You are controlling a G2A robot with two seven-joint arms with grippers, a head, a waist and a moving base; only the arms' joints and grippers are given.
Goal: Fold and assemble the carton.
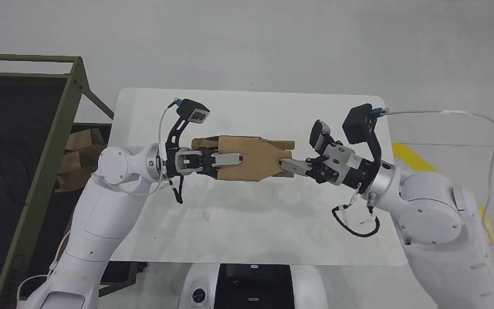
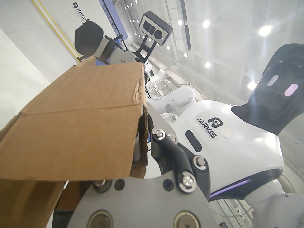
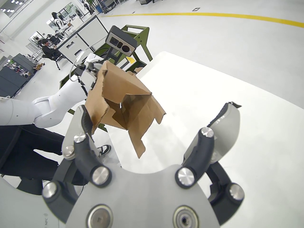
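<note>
One carton [image 1: 247, 157], an arm at each end.

Right wrist view, nearest first. The right gripper [image 3: 156, 110] stood with its jaws spread wide and clamped nothing. One finger [image 3: 83, 119] touched the edge of a carton flap at centre left of the frame. The other sat well apart over the table [image 3: 213, 84] at right. The carton was partly opened, plain brown, with its open end toward this camera. A loose flap hung down between the two fingers.

Top view. The left gripper [image 1: 220, 160] was closed onto the carton's left end, with one finger lying along the top panel. In the left wrist view a torn cardboard edge was pinched just beside a finger [image 2: 158, 121]. The carton sat at frame centre, held off the white table and spanning between both grippers.

Farther out:
- A green rack [image 1: 46, 85] stood at upper left of the top view, with brown cardboard pieces [image 1: 77, 158] beneath it.
- A yellow floor line [image 3: 213, 14] crossed the upper part of the right wrist frame.

Writing: a dark logo with lettering on a white wall panel [image 2: 79, 12], upper left of the left wrist frame. Not transcribed.
</note>
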